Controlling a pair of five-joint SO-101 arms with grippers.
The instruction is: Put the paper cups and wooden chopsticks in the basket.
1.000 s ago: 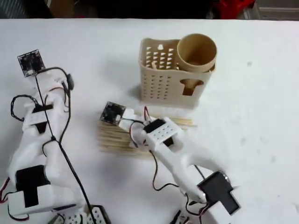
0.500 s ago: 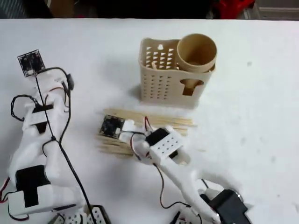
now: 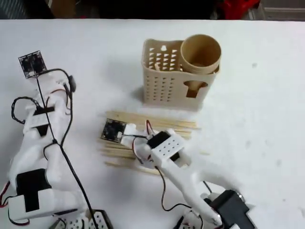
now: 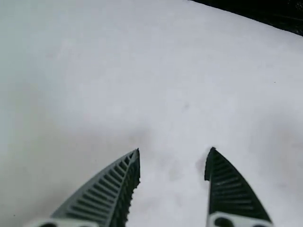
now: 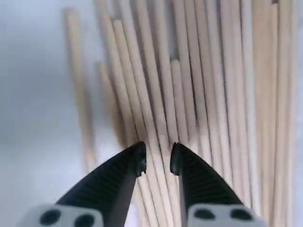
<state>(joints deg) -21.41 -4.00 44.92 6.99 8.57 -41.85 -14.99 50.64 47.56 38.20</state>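
Since 1 second ago, the right arm has drawn back toward its base, and a few sticks at the near edge of the pile have been dragged out with it, so the pile lies looser.

The bundle of pale wooden chopsticks lies flat on the white table, just in front of the beige perforated plastic basket. 1 tan paper cup already stands upright in the basket's right end, so I judge the cup part done and the chopsticks the step in hand.

The right gripper hangs low over the pile with its jaws only slightly parted. 1 stick runs through the narrow gap beneath the tips, and I cannot tell whether it is touched. The left gripper sits well apart over bare table on the left side, jaws spread wide and holding nothing.

My next move, as I judge it, is to settle the right jaws down around a few sticks, close firmly near their middle so they stay level, then lift and carry them over the basket's open left half. Round sticks lying side by side may roll away or slip out 1 at a time, and a loose grip could scatter the pile further.
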